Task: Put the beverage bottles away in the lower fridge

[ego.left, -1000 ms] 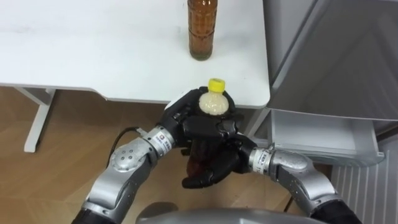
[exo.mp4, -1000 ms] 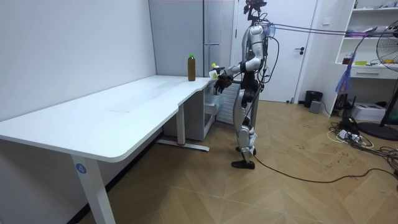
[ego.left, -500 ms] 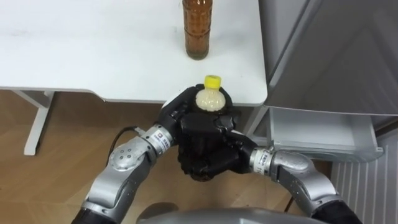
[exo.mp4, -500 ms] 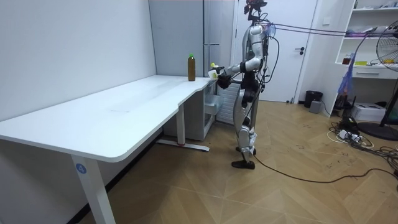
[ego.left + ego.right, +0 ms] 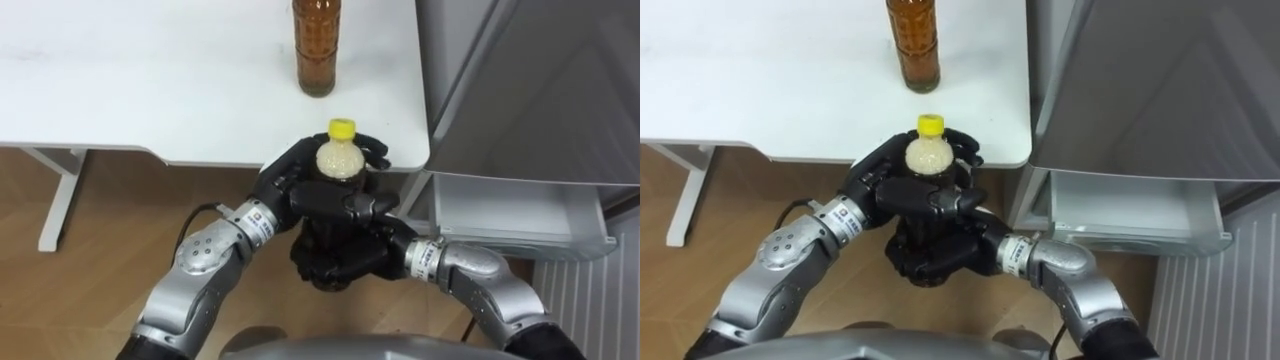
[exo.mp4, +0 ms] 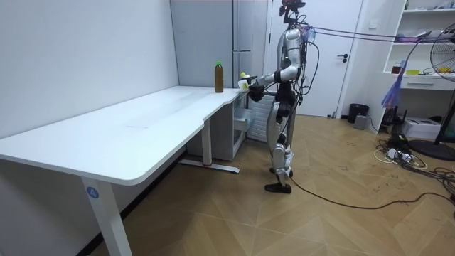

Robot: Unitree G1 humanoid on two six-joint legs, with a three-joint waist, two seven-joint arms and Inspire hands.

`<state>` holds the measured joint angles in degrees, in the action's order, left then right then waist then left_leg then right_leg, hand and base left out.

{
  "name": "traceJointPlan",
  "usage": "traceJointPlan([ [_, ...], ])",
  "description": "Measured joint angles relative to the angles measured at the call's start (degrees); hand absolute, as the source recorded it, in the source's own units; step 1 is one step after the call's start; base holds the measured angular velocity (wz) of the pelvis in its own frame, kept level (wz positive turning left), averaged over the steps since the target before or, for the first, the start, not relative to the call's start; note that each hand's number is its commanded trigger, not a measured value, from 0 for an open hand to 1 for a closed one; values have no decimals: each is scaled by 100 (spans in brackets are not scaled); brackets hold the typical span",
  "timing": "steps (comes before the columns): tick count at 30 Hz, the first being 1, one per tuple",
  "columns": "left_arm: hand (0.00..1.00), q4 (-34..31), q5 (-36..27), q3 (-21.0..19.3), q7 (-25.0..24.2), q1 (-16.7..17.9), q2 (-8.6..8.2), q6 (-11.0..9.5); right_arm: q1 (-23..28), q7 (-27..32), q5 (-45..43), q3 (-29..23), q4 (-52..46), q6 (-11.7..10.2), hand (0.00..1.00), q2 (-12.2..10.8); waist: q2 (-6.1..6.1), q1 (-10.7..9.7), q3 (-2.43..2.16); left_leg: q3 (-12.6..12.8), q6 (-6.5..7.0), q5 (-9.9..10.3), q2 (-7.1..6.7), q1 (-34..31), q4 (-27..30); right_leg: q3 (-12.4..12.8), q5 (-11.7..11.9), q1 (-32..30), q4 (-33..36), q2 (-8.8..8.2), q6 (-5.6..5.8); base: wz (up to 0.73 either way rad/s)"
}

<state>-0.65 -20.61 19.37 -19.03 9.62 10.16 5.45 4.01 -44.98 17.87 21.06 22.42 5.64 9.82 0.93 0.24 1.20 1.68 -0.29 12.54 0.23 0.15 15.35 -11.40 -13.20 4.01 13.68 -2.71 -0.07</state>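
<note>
A drink bottle (image 5: 340,160) with a yellow cap stands upright between both hands, just off the white table's (image 5: 150,90) near right corner. My right hand (image 5: 345,235) is curled round its body from the front and below. Behind its shoulder, my left hand (image 5: 290,180) is cupped with loosened fingers that stand a little off it. A second bottle (image 5: 318,45) of brown drink stands on the table near its right edge, beyond the hands. The grey fridge (image 5: 530,80) is to the right, its lower drawer (image 5: 510,215) pulled open.
In the room view I stand at the table's (image 6: 142,121) far end beside the fridge (image 6: 213,35). Wooden floor (image 5: 90,230) lies under the table, with a table leg (image 5: 60,195) at the left. A radiator (image 5: 590,300) is at the lower right.
My right hand has closed round the bottle's body. The left hand's fingers have loosened from the bottle's shoulder. The bottle has hardly moved.
</note>
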Motion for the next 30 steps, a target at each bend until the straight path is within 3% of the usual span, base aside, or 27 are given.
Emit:
traceJointPlan([
  [6, 0, -7, 9, -28, -4, 0, 1, -1, 8, -11, 0, -29, 0, 0, 100, 2, 61, 3, -38, 1, 0, 0, -3, -1, 8, 11, 0, -1, -10, -1, 0, 0],
  [16, 0, -41, 18, -102, -4, -2, 0, -20, 8, -18, -9, -50, 189, -9, 100, 23, 20, 2, -25, -11, 0, 0, -3, 53, 10, -16, 0, 65, -12, -2, 0, 0],
  [21, 0, -47, 16, -112, -15, -44, 0, -148, 8, -17, -9, -31, 452, -5, 100, 21, -45, 4, -4, -18, 0, 1, -1, 40, 13, -53, 0, 84, -16, -4, 0, 5],
  [30, 0, -558, 13, -228, -33, -44, 28, -186, 8, -18, -2, -34, 490, -60, 100, 28, -53, 2, -32, -18, 0, 0, -9, 47, 12, -37, 0, 110, -96, -5, 0, -1],
])
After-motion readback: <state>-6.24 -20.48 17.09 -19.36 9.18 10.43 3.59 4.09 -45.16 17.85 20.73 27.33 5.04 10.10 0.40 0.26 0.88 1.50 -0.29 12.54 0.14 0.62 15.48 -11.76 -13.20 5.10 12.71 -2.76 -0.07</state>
